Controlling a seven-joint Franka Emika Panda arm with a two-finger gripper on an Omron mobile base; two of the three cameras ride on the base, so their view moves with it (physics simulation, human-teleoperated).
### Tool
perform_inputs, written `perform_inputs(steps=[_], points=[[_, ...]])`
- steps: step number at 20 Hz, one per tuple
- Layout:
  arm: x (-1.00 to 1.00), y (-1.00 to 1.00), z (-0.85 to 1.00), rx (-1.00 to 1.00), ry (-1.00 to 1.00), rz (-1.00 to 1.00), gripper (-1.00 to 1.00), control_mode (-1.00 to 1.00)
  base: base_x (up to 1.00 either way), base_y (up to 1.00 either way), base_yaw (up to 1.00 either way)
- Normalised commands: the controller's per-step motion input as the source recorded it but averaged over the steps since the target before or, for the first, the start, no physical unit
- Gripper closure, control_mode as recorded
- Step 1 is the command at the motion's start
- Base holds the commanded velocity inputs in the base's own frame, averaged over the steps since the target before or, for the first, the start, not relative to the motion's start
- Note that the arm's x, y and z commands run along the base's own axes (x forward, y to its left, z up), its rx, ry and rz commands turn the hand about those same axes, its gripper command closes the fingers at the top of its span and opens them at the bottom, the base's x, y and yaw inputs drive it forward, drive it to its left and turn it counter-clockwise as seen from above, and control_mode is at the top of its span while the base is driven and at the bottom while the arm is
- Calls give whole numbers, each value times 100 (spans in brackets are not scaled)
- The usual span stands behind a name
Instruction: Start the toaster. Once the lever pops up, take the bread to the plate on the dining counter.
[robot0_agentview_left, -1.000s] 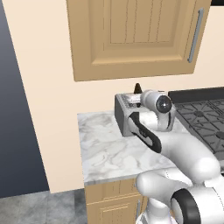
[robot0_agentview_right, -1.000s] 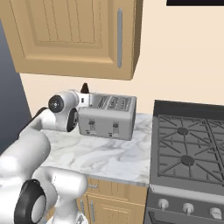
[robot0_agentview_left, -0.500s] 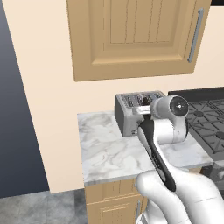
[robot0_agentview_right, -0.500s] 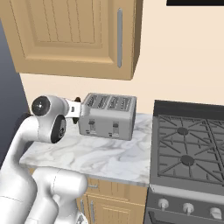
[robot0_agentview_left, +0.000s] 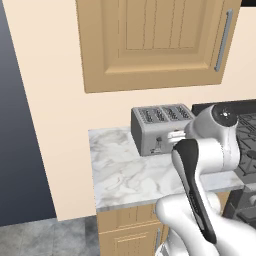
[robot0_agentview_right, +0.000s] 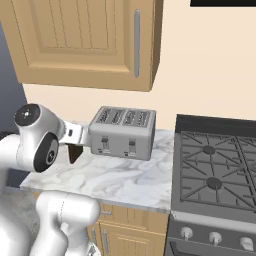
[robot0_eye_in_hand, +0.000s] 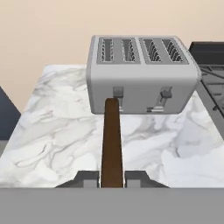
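- Fingers (robot0_eye_in_hand: 112, 179) pinching the bread (robot0_eye_in_hand: 112, 144), one dark tip on each flat side of the slice's near end.
- Bread seen edge-on in the hand view: a narrow dark brown strip reaching away from the tips toward the toaster (robot0_eye_in_hand: 142, 74), far end overlapping the toaster's front face in the picture; touching or short of it, cannot tell.
- In the right base view, bread (robot0_agentview_right: 75, 151) showing as a small dark shape below the hand, just left of the toaster (robot0_agentview_right: 122, 132), held clear above the marble tabletop (robot0_agentview_right: 115, 177).
- Toaster upright near the back of the tabletop (robot0_agentview_left: 125, 170), four top slots open and empty, grey front face turned toward the arm.
- Two lever knobs on that front face, the left lever (robot0_eye_in_hand: 118, 92) and another at the right (robot0_eye_in_hand: 166, 93), both near the top of their slots.
- Wooden wall cupboard (robot0_agentview_right: 85, 42) with a metal bar handle hanging above the toaster.
- Dark gas stove (robot0_agentview_right: 215, 170) butting against the tabletop's right end.
- White arm (robot0_agentview_left: 210, 150) covering the toaster's right end in the left base view.
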Motion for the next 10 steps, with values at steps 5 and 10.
perform_inputs(steps=[5, 10], points=[[-55, -1, 12, 0, 10, 0, 100, -100, 0, 0, 0], [-11, 0, 14, 0, 0, 0, 100, -100, 0, 0, 0]])
